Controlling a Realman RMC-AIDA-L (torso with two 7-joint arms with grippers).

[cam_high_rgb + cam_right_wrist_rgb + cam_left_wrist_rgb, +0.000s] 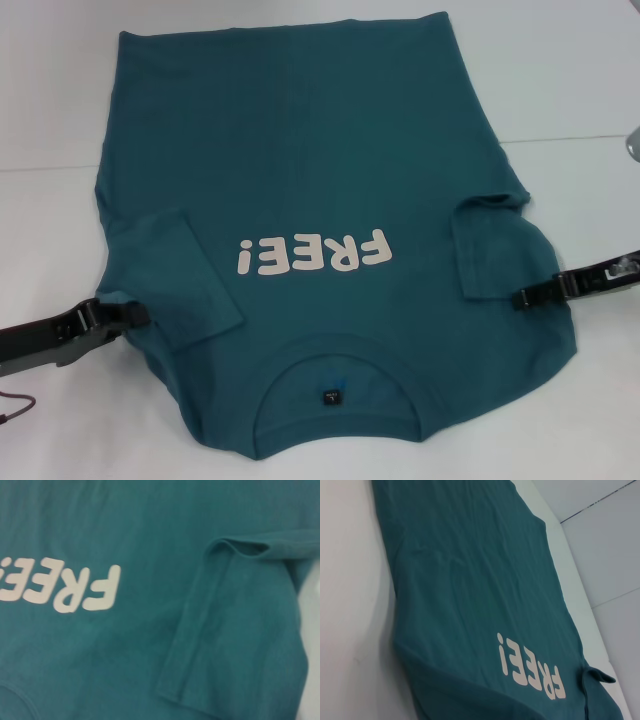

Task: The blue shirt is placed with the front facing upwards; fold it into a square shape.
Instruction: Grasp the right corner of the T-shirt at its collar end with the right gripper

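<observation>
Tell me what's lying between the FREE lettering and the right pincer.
In the head view, the folded-in right sleeve of the blue shirt lies between the lettering and the right pincer. The right wrist view shows that sleeve beside the lettering too.

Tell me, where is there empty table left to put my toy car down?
The white table is bare beside the blue shirt on the left, bare again on the right beyond its far corner. Near the sleeves it is crowded: the left gripper and right gripper sit at the shirt's edges there.
</observation>
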